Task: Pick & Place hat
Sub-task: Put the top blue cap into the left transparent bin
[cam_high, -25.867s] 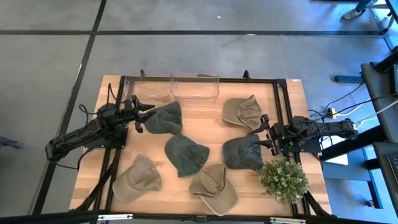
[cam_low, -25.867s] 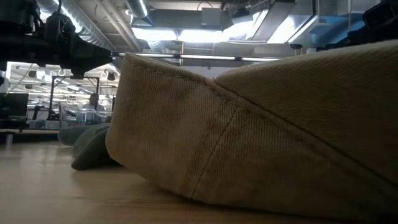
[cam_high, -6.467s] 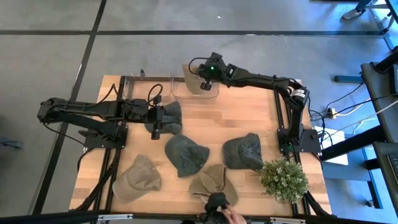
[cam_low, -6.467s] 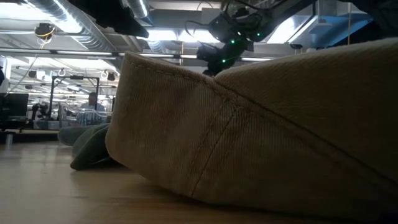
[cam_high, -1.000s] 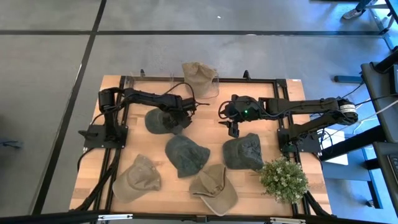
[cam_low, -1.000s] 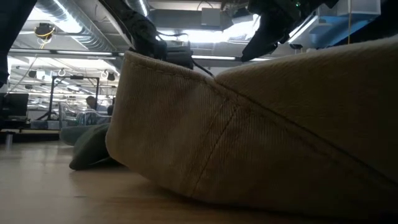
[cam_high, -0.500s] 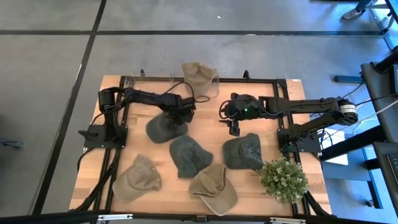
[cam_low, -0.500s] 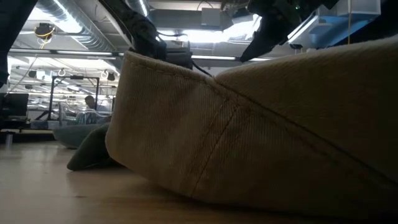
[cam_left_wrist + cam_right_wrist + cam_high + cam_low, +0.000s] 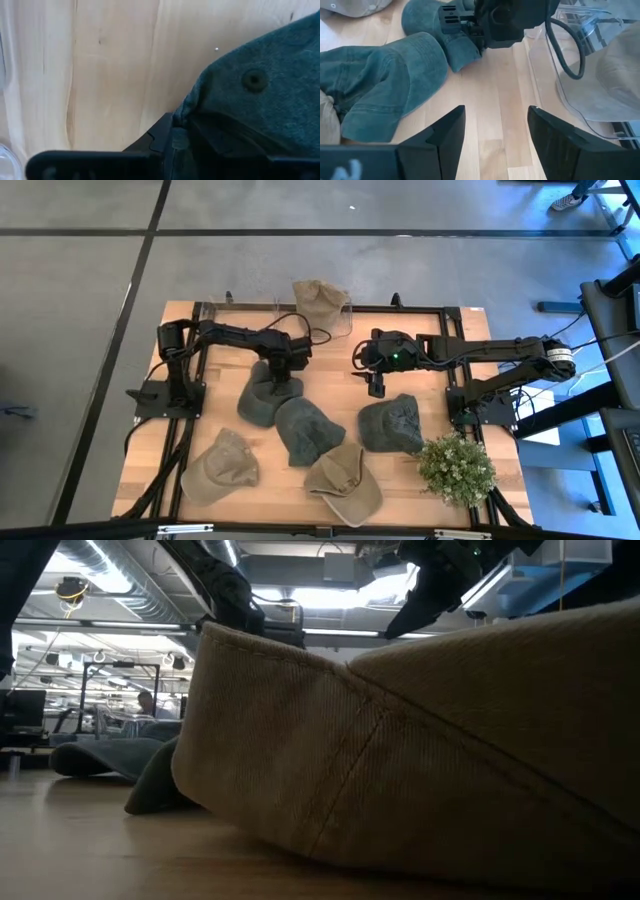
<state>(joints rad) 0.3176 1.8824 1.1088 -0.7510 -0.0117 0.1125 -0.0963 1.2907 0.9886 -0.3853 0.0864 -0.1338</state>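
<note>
The left arm stretches across the desk [image 9: 330,370], its left end effector [image 9: 280,373] clenched on the green hat [image 9: 262,396], which trails below it onto the wood. The right arm reaches inward, right end effector [image 9: 375,383] hanging released above the bare desk, fingers [image 9: 440,137] spread

Bare wood [image 9: 335,365] between both arms — hats [image 9: 305,430] crowd the front.

Lay as six caps: a tan hat [image 9: 320,299] in the clear bin [image 9: 345,326] at the far edge, a dark green hat [image 9: 263,394] pinched at its crown by the left pincer [image 9: 283,372], overlapping a second green hat [image 9: 308,430]; a third green hat [image 9: 393,424] rightward; two tan caps [image 9: 221,468] [image 9: 345,479] along the near edge.
</note>
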